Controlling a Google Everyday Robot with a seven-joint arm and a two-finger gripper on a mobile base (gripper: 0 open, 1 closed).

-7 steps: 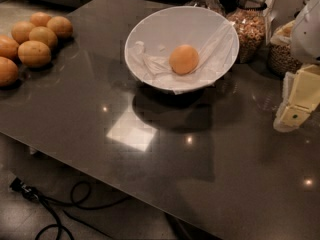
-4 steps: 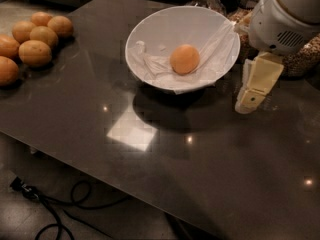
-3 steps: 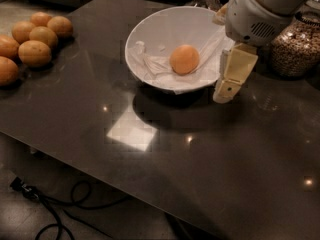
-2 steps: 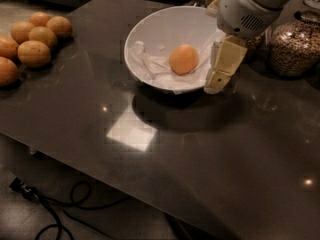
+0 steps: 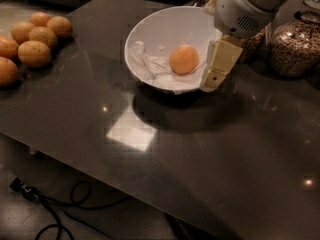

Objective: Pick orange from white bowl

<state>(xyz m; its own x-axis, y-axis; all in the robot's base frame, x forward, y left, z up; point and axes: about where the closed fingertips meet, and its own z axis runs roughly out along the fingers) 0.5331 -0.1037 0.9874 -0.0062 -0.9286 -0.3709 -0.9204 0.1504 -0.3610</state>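
Observation:
The orange [image 5: 183, 59] lies inside the white bowl [image 5: 161, 30], near the bowl's middle, on a crumpled white liner. The bowl stands on the dark table near its far edge. My gripper [image 5: 210, 81] hangs down from the white arm [image 5: 245, 6] at the upper right. It is at the bowl's right rim, just right of the orange and a little lower in the picture. It holds nothing that I can see. The arm hides the bowl's far right rim.
Several yellower oranges [image 5: 34, 40] sit grouped at the table's far left. A glass jar of grain [image 5: 295, 44] stands at the right, and another jar [image 5: 252, 40] is partly behind the arm. A black cable [image 5: 55, 210] lies on the floor below the table's front edge.
My gripper has moved left from the table's right side, past the jars, to the bowl's right rim. The orange and bowl have not moved.

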